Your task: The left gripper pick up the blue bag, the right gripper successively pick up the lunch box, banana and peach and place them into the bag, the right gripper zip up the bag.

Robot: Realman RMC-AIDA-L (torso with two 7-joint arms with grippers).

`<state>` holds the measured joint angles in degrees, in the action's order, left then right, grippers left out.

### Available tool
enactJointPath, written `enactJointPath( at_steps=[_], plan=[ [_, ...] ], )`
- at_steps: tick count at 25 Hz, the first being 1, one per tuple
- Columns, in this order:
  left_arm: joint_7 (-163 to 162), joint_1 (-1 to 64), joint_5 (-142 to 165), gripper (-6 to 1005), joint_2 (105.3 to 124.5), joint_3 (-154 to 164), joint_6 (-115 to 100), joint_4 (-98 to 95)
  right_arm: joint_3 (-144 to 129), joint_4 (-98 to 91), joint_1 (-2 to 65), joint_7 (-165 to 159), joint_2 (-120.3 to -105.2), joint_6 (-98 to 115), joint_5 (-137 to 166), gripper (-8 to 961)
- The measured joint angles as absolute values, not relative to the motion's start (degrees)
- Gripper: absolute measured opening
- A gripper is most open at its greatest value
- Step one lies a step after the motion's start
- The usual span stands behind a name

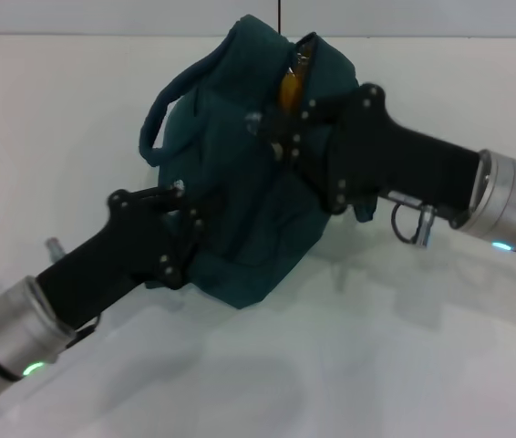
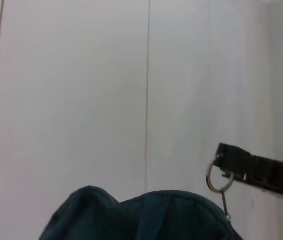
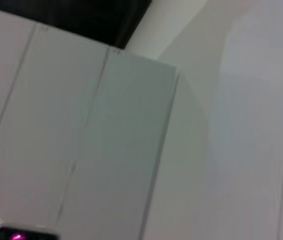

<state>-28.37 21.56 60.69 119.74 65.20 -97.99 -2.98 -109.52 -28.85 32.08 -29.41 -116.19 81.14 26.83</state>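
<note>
**Blue bag** (image 1: 240,219): dark teal fabric lunch bag, centre of the head view, standing on the white table (image 1: 376,365). One padded loop handle (image 1: 162,114) arches out at its upper left. The top opening is partly parted near the upper middle of the frame, and a strip of yellow-orange shows inside the slit: the banana (image 1: 290,87), mostly hidden by fabric. The bag's rounded top also shows at the lower edge of the left wrist view (image 2: 146,217).

**Left gripper** (image 1: 180,205): black claw with screws, entering from the lower left of the head view on a silver wrist with a green light. Its fingers press into the bag's lower-left side and appear to pinch the fabric there; the tips are partly buried, so the exact grip cannot be told.

**Right gripper** (image 1: 281,137): black claw entering from the right of the head view on a silver wrist with a blue-green light. Its fingertips lie against the upper front of the bag, just below the slit. Whether the jaws are closed on anything cannot be told. In the left wrist view it shows as a black bar at right (image 2: 261,170).

**Metal ring** (image 2: 217,177): silver loop hanging under the right gripper's body near its silver wrist, to the right of the bag.

**Right wrist view**: pale wall panels, a dark area at the top and a device with a pink light at the lower left.
</note>
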Motion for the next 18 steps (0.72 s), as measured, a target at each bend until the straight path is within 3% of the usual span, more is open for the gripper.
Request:
enactJointPath(
  at_steps=[6,18],
  plan=[
    [-27.5,17.9,61.1,67,119.52,65.2,-97.4,-7.7,-109.6,-27.6,31.1,-29.0,-116.19,80.1,20.0,18],
    [-26.7,17.7,60.3,56,118.20,64.0,-95.3,-7.7,-109.4,-23.8,30.9,-29.1,-116.17,80.7,13.1,18]
  ],
)
